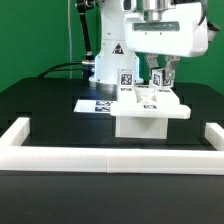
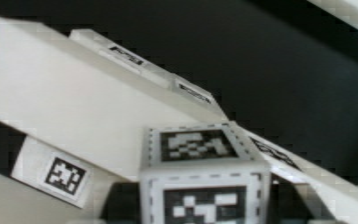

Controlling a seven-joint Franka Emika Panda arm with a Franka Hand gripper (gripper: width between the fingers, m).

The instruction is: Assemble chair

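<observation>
The white chair assembly [image 1: 150,112], a seat block with upright tagged pieces, stands on the black table right of centre. My gripper [image 1: 160,80] reaches down from above onto its top and is shut on a small white square post [image 1: 158,90] with marker tags. In the wrist view this post [image 2: 202,170] fills the lower middle between the jaws, showing tags on two faces. A wide white chair panel [image 2: 87,90] with tags along its edge slants behind the post. The fingers themselves are mostly hidden by the post.
The marker board [image 1: 98,103] lies flat on the table at the exterior view's left of the chair. A white U-shaped rail [image 1: 110,158] runs along the table's front and both sides. The arm's base [image 1: 112,60] stands behind.
</observation>
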